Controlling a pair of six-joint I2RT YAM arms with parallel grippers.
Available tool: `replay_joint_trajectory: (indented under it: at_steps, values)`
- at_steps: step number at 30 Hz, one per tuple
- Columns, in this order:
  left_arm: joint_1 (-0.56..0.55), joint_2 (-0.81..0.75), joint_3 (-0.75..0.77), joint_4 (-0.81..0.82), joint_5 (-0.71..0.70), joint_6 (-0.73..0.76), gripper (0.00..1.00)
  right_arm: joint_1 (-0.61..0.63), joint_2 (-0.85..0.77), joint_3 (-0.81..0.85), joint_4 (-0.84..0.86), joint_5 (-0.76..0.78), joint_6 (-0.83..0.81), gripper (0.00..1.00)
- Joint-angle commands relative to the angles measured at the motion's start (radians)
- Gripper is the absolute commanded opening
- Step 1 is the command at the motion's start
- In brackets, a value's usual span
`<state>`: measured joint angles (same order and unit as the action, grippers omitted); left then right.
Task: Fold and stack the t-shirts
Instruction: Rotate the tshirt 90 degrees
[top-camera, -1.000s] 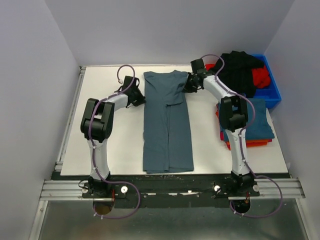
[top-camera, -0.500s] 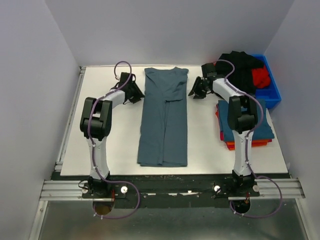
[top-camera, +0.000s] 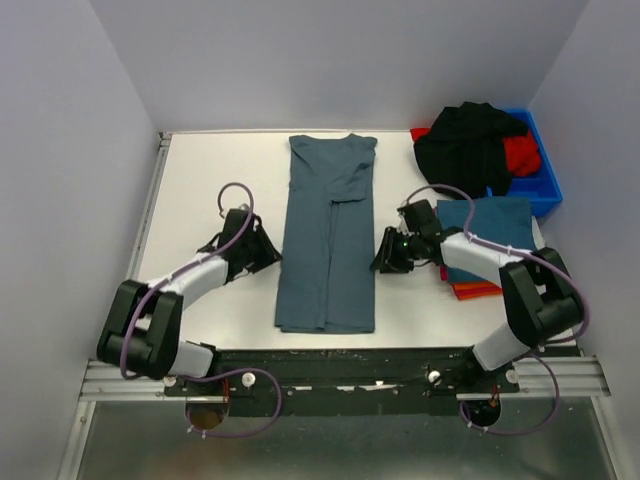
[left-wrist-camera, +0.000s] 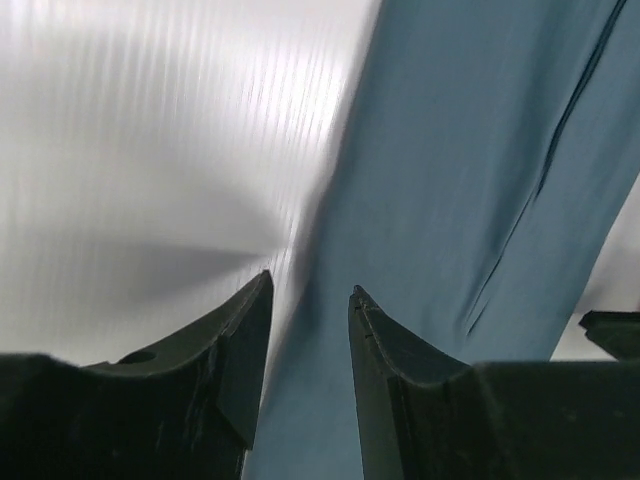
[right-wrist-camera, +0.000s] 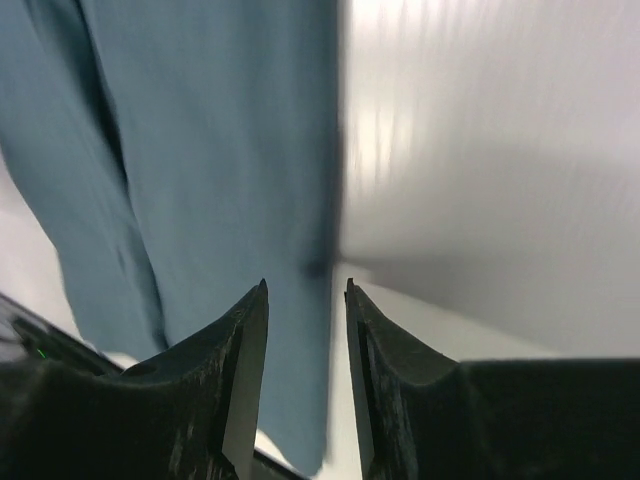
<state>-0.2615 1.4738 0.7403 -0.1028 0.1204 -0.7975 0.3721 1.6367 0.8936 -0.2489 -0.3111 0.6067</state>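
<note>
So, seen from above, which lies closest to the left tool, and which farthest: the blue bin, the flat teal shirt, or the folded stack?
1. Flat teal shirt, just right of the left tool.
2. Folded stack, over on the right side.
3. Blue bin, far right corner.

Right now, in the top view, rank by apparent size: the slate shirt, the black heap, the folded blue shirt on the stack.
1. slate shirt, clearly largest.
2 and 3. black heap and folded blue shirt look alike; the right arm covers part of the blue one, so unranked.
</note>
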Motion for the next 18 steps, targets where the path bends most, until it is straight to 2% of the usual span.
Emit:
replay_joint_trajectory:
  at_steps: [1,5,9,13,18]
  values:
    - [-0.116,-0.257,-0.240,-0.038,-0.042,-0.045,0.47,0.120,-0.191,-0.207,0.039,0.041,0.054,0.45]
    - [-0.220,-0.479,-0.332,-0.167,-0.097,-0.115,0.47,0.220,-0.342,-0.359,0.013,0.066,0.157,0.45]
    - [-0.291,-0.647,-0.424,-0.250,-0.113,-0.225,0.47,0.297,-0.426,-0.467,0.014,0.056,0.226,0.45]
    - [-0.323,-0.728,-0.470,-0.320,-0.139,-0.269,0.47,0.356,-0.445,-0.505,0.010,0.073,0.255,0.44]
    - [-0.335,-0.770,-0.469,-0.399,-0.174,-0.267,0.46,0.373,-0.430,-0.501,0.020,0.084,0.257,0.41]
